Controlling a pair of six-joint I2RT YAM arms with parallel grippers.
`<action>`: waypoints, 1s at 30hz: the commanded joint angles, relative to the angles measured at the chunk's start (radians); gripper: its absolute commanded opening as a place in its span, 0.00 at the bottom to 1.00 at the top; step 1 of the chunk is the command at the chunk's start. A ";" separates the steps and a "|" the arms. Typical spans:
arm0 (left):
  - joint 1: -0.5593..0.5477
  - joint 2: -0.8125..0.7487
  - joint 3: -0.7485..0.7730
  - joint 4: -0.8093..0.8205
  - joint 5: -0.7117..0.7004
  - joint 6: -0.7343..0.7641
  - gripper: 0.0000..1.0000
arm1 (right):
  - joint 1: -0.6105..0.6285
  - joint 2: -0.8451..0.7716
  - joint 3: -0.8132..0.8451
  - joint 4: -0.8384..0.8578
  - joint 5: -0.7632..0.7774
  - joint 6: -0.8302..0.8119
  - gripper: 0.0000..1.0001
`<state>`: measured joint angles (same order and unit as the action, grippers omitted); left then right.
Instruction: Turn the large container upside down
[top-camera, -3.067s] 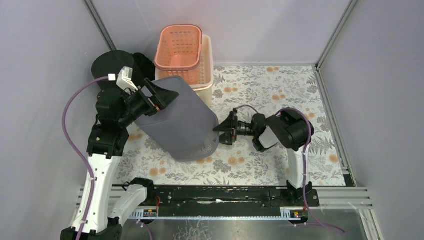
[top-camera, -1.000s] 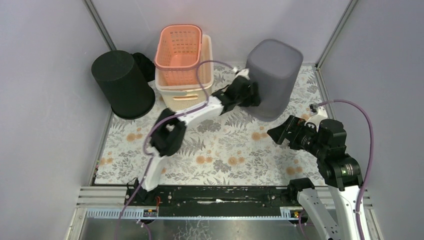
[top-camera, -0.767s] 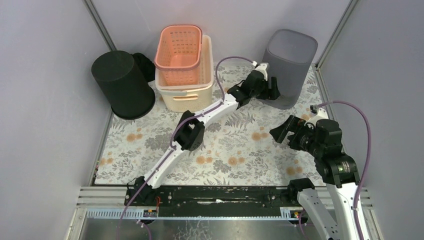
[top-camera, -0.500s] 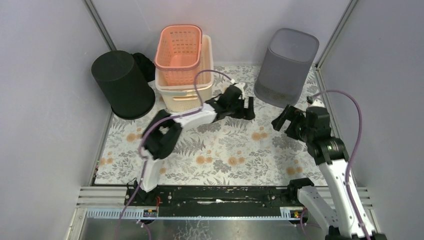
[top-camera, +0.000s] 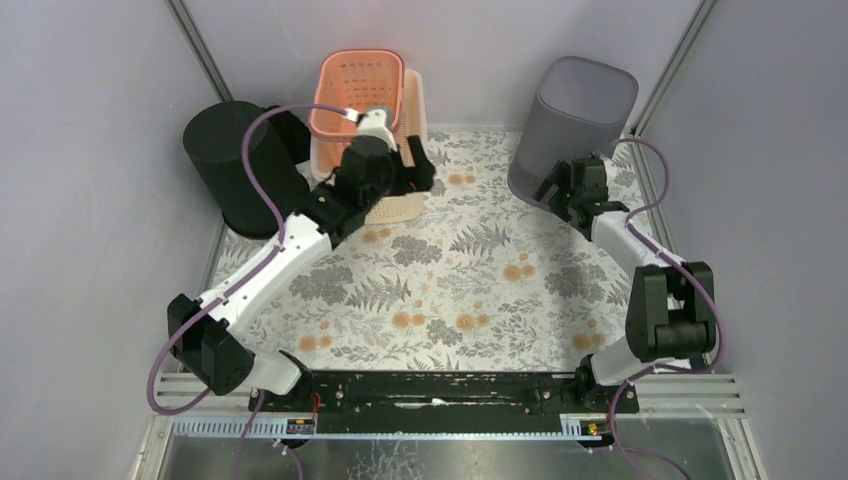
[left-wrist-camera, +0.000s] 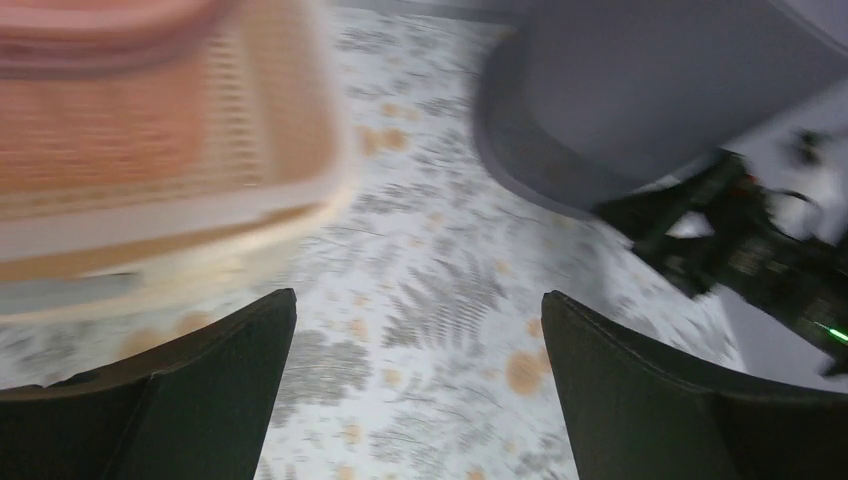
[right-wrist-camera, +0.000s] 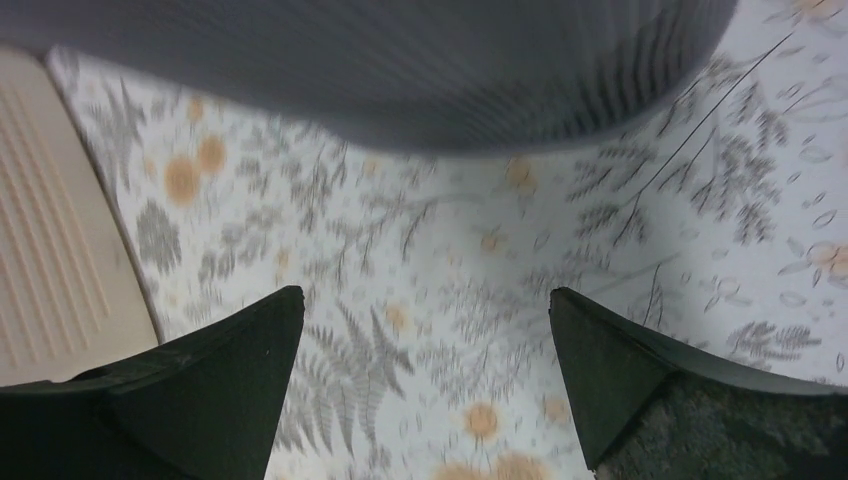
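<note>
Your bin (top-camera: 575, 125) stands mouth-down on the bench (top-camera: 450, 290), far right. Your right jaws gape wide beside its rim; left jaws equally wide by the baskets (top-camera: 365, 95).

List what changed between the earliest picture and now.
The grey container, earlier tilted at the left in the left end effector, was carried to the far right corner, set mouth-down and released. The left arm swung back to the stacked baskets; the right end effector moved up beside the container. The black bin and baskets stayed put.
</note>
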<state>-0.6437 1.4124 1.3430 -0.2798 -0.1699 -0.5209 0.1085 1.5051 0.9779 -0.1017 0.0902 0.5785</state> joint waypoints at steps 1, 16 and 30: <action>0.107 0.005 0.063 -0.111 -0.115 0.060 1.00 | -0.087 0.050 0.064 0.211 0.087 0.138 0.99; 0.260 0.284 0.409 -0.130 -0.083 0.269 1.00 | -0.396 0.103 0.055 0.225 -0.062 0.142 0.99; 0.253 0.626 0.782 -0.246 -0.151 0.443 1.00 | -0.403 -0.291 -0.193 0.144 -0.445 0.083 1.00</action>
<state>-0.3862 1.9846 2.0773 -0.4831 -0.2783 -0.1509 -0.2993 1.2755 0.7959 0.0723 -0.2207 0.7090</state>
